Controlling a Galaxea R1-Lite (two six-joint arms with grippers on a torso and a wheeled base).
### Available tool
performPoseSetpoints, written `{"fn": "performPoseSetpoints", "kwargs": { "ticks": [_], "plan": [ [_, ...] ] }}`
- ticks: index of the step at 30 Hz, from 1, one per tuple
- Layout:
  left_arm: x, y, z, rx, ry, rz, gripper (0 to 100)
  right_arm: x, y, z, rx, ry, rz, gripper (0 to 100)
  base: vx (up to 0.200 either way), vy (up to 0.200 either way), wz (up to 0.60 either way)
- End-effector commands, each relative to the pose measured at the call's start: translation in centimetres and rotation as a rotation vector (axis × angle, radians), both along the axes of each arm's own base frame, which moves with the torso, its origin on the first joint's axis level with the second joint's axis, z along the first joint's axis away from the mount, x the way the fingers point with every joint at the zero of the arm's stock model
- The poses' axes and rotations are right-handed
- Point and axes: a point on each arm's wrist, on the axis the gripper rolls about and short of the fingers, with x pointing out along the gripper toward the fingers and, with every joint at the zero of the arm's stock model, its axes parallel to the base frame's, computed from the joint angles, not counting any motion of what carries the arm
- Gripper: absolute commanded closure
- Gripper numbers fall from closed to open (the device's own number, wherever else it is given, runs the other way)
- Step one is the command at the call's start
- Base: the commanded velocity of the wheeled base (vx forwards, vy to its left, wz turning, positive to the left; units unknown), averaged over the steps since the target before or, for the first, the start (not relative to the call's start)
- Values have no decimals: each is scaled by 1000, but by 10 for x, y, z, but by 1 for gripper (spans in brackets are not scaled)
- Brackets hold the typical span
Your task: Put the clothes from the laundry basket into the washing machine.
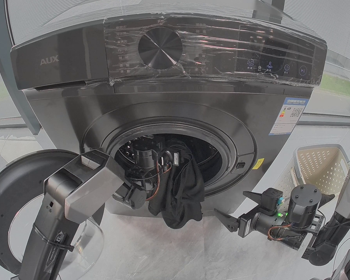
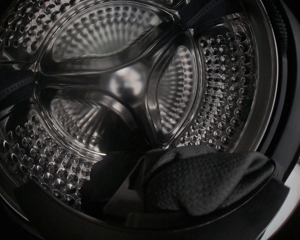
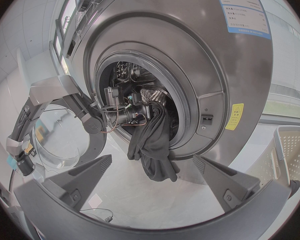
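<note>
Loading step, black garment partly in.

- Right claw point(image 1: 229, 202): spread, empty, held low above the floor point(image 1: 163, 249) in front of the washing machine point(image 1: 66, 109), to the right of the door opening.
- Left arm point(image 1: 77, 191): reached across the open door point(image 1: 11, 191) and into the opening. Left claw point(image 1: 177, 154): buried under cloth at the mouth of the drum, pinching the garment.
- Black garment point(image 1: 181, 191): held in the left claw and draped over the lower lip of the opening. A fold is seen lying just inside the drum point(image 2: 130, 80) in the left wrist view. The larger part hangs outside, down the front panel and near the floor; contact with the floor cannot be told.
- Drum: apart from that fold, only bare perforated steel is seen.
- Laundry basket point(image 1: 326, 164): stood on the floor beside the machine on the right. The upper inside wall is bare; the bottom is hidden by the right arm.

Judgement: the transfer is counted as unfinished, since most of the cloth is still outside. For the next move, the hanging tail needs to be lifted over the lip and pushed deep into the drum. The free right claw is well placed for that. If the left arm is drawn out first, the cloth is likely to be dragged back out.
</note>
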Motion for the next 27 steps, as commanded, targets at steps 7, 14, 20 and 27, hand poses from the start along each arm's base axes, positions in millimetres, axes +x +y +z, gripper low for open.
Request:
{"fn": "performPoseSetpoints", "kwargs": {
  "ticks": [7, 14, 20, 27],
  "plan": [
    [17, 3, -12, -6, -13, 27, 100, 0, 1, -1, -4, 4, 2, 0, 0, 0, 0],
    [28, -4, -2, -9, -10, 35, 100, 0, 1, -1, -4, 4, 4, 0, 0, 0, 0],
    [41, -15, 3, -63, -26, 56, 100, -1, 1, -1, -4, 4, 5, 0, 0, 0, 0],
    [48, -11, 8, -108, -44, 77, 100, -1, 1, -2, -5, 5, 5, 0, 0, 0, 0]
  ]
}}
